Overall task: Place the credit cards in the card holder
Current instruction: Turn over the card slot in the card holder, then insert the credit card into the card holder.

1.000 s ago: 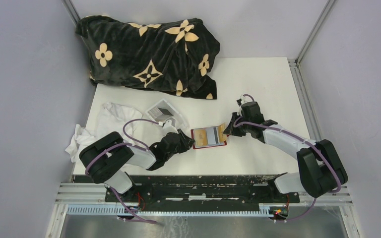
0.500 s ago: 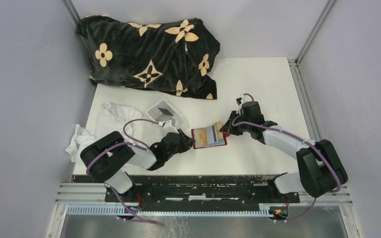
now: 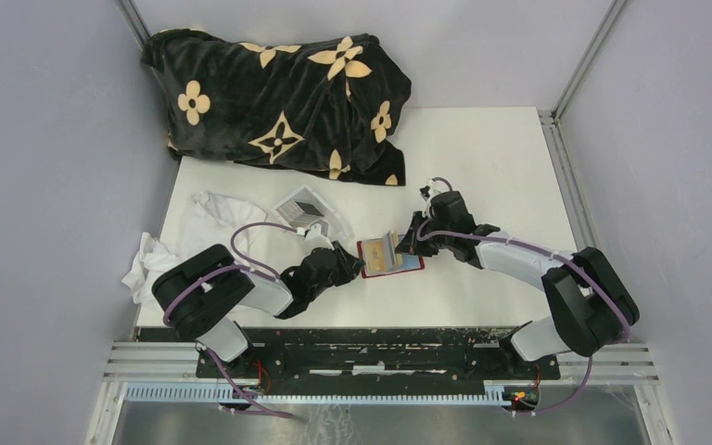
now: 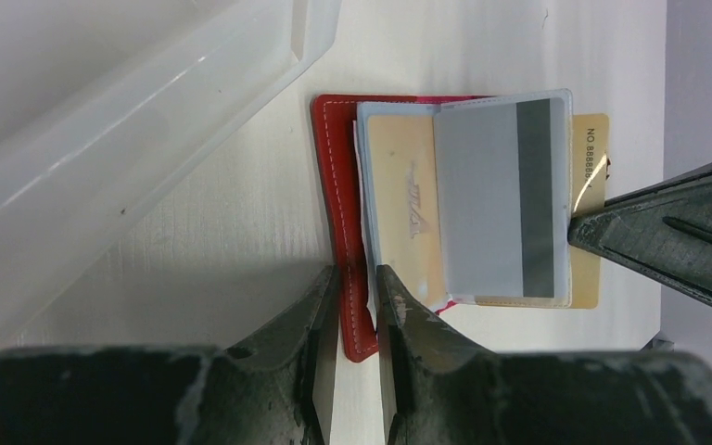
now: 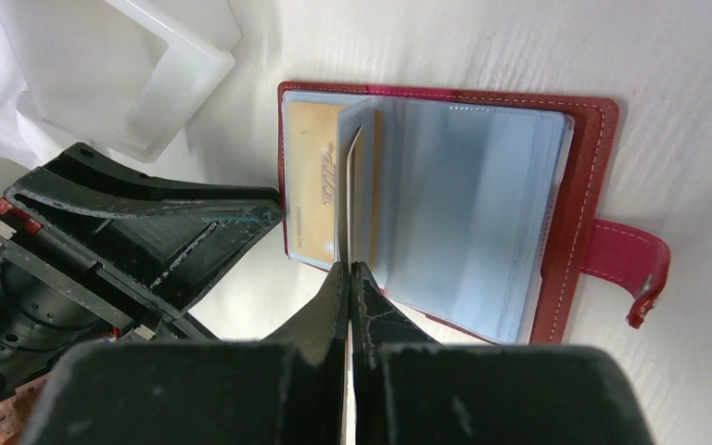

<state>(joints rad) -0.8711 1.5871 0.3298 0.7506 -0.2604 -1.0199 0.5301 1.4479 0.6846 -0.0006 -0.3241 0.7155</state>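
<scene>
The red card holder (image 3: 412, 264) lies open on the table, clear sleeves up, snap tab (image 5: 635, 269) at its right end. My left gripper (image 3: 350, 266) is part open around its left cover edge (image 4: 338, 185). My right gripper (image 3: 406, 243) is shut on a yellow-orange credit card (image 4: 591, 185) and holds it on edge (image 5: 357, 195) partly inside a sleeve. A grey card with a dark stripe (image 4: 491, 195) and another yellow card (image 5: 315, 185) sit in the sleeves. In the right wrist view the jaws (image 5: 349, 273) pinch the card's near edge.
A clear plastic box (image 3: 308, 213) stands just left of the holder, beside my left arm. A crumpled white cloth (image 3: 195, 232) lies at the left edge. A black blanket with pale flowers (image 3: 278, 93) covers the back left of the table.
My right gripper has moved left over the holder with the yellow-orange card, which now stands on edge and sits deeper among the sleeves. The left gripper has not moved.
</scene>
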